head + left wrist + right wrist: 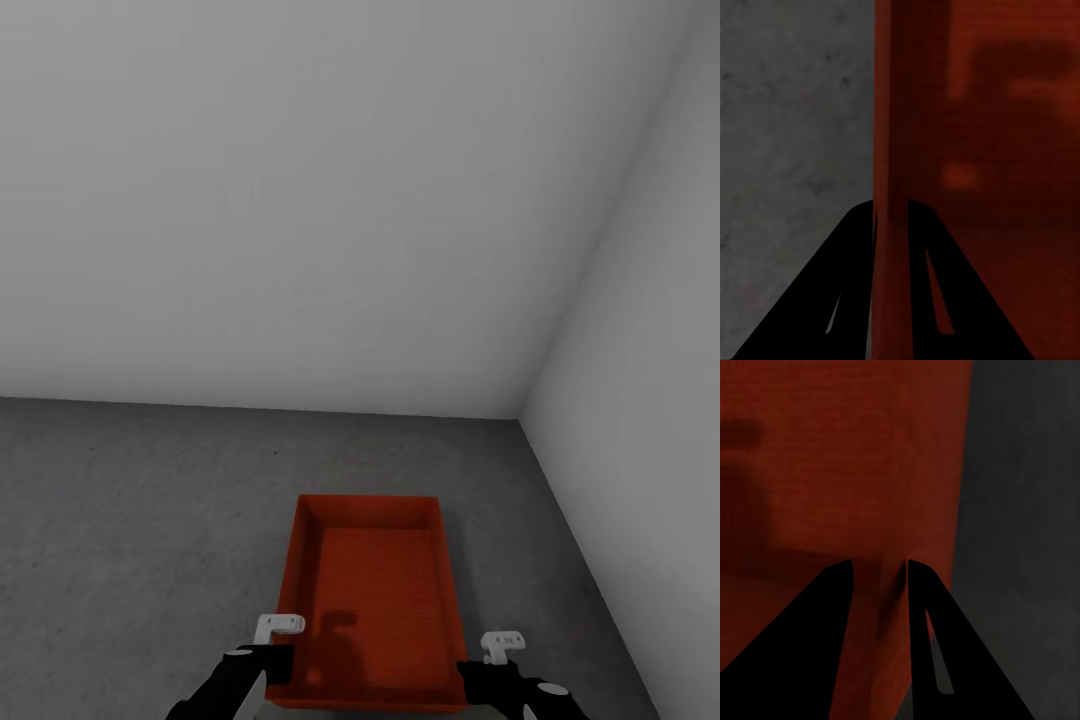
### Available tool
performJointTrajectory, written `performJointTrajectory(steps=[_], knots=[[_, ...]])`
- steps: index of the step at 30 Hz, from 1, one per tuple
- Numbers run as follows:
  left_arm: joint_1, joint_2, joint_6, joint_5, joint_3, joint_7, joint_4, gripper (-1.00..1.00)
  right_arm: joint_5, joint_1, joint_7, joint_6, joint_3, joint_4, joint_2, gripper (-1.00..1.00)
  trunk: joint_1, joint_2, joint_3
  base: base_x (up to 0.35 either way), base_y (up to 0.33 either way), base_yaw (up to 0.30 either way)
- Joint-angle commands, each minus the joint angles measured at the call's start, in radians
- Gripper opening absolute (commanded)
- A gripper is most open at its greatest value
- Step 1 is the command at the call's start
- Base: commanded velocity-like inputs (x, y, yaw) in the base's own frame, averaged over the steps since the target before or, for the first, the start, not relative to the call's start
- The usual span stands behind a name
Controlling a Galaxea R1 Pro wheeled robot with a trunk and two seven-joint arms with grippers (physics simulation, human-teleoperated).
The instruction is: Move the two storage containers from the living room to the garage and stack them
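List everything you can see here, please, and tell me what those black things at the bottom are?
storage container: one, orange-red, open-topped and empty, over the floor near the room's corner, held by its two side walls.
floor: one, dark grey speckled concrete.
walls: two, pale grey, meeting at a corner on the right.
left gripper: black, the robot's own, clamped on the container's left wall.
right gripper: black, clamped on the container's right wall.

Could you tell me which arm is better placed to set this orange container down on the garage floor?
Neither alone: the left gripper pinches the container's left wall and the right gripper its right wall, at matching spots near the robot. Lowering it to the concrete floor probably needs both together.
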Motion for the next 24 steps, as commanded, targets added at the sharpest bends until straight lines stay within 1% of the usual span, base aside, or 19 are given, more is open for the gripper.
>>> performJointTrajectory(steps=[1, 6, 11, 24], knots=[[-0.001, -0.004, -0.064, -0.001, 0.003, 0.011, -0.009, -1.0, -0.004, 0.001, -0.001, 0.006, 0.009, 0.001, 0.031, -1.0, 0.0, 0.0, -0.001, 0.0, 0.0, 0.0], [-0.001, -0.004, -0.064, -0.001, 0.003, 0.011, -0.009, -1.0, -0.004, 0.001, -0.001, 0.006, 0.009, 0.001, 0.031, -1.0, 0.0, 0.0, -0.001, 0.0, 0.0, 0.0], [-0.001, -0.004, -0.064, -0.001, 0.003, 0.011, -0.009, -1.0, -0.004, 0.001, -0.001, 0.006, 0.009, 0.001, 0.031, -1.0, 0.019, -0.035, -0.017, 0.0, 0.0, 0.0], [-0.001, -0.004, -0.064, -0.001, 0.003, 0.011, -0.009, -1.0, -0.004, 0.001, -0.001, 0.006, 0.009, 0.001, 0.031, -1.0, 0.019, -0.035, -0.017, 0.0, 0.0, 0.0]])
